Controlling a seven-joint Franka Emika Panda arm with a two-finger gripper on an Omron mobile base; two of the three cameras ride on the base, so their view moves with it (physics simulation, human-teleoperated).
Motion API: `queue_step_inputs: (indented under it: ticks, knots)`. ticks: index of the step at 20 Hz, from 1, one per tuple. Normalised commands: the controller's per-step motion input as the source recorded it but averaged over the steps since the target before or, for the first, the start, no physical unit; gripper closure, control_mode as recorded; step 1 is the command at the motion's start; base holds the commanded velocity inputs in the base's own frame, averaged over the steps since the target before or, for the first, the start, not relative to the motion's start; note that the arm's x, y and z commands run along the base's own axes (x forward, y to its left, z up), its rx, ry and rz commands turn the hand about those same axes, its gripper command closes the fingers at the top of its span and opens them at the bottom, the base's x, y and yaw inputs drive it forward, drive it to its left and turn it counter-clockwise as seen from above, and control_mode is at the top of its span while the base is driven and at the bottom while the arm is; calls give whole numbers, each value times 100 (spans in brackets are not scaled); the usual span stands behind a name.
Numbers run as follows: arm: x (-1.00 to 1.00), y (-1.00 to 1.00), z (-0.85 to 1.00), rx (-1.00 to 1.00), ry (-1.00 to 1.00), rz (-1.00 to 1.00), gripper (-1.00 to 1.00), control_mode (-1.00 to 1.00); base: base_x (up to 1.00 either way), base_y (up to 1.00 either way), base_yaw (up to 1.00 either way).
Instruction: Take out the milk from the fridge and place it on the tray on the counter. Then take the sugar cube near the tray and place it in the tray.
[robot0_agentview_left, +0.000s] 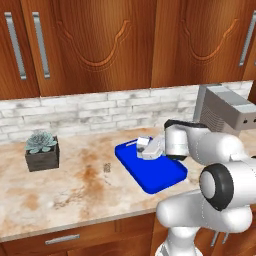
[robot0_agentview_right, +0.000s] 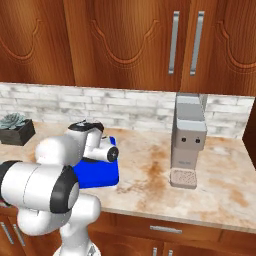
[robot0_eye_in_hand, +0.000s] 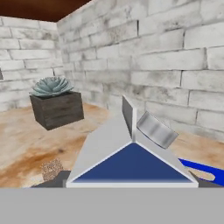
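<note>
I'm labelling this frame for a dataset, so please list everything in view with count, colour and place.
milk: one, white carton with dark blue band, close in front of the hand camera, over the tray
tray: one, bright blue, on the counter
counter: one, beige marbled with rusty stains, below the cabinets
sugar cube: one, tan-brown, on the counter left of the tray
succulent pot: one, dark square pot with grey-green plant, far left on the counter
coffee machine: one, grey, right on the counter
wall cabinets: brown wood, above the brick backsplash
gripper: one, white and dark, above the tray, closed on the milk
</note>
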Motion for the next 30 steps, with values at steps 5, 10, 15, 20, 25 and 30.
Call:
queue_step_inputs:
  ticks: [5, 10, 15, 20, 25, 30]
  knots:
    - [25, 0, -38, 0, 0, 2, 100, -100, 0, 0, 0]
    - [21, 0, -42, 0, 0, 1, 100, -100, 0, 0, 0]
    - [19, 0, -49, 0, 0, 0, 100, -100, 0, 0, 0]
    - [9, 0, -43, -1, 0, 0, -100, -100, 0, 0, 0]
    - [-19, -1, -5, 0, -5, 0, -100, -100, 0, 0, 0]
    - [-40, -8, 0, 1, -7, 0, -100, -100, 0, 0, 0]
